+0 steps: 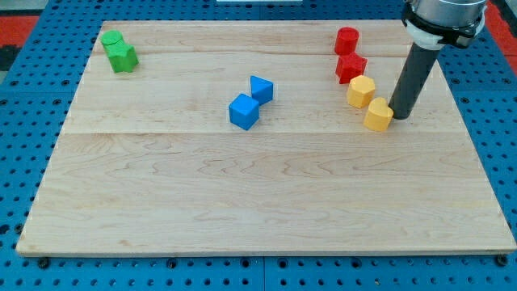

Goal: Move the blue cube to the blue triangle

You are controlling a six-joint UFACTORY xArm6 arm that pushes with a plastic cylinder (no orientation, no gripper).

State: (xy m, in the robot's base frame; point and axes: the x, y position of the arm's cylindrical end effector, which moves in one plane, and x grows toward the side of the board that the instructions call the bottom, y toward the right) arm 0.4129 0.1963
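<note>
Near the middle of the wooden board, slightly toward the view's top, the blue cube sits touching, or very nearly touching, the blue triangle, which lies just up and to the view's right of it. Over at the view's right, the arm's dark rod comes down from the top corner, and its tip rests on the board right beside the lower yellow block, on that block's right side (whether they actually touch cannot be told). The arm carries no gripper, so it has nothing to spread, press together or pinch with; the rod holds nothing. A second yellow block sits just up and left of the first, and above it are two red blocks, one star-like and one rounder, forming a short column with the yellow pair. At the view's top left corner, two green blocks sit pressed together. The tip is well apart from both blue blocks. Beneath the board lies a blue perforated surface.
</note>
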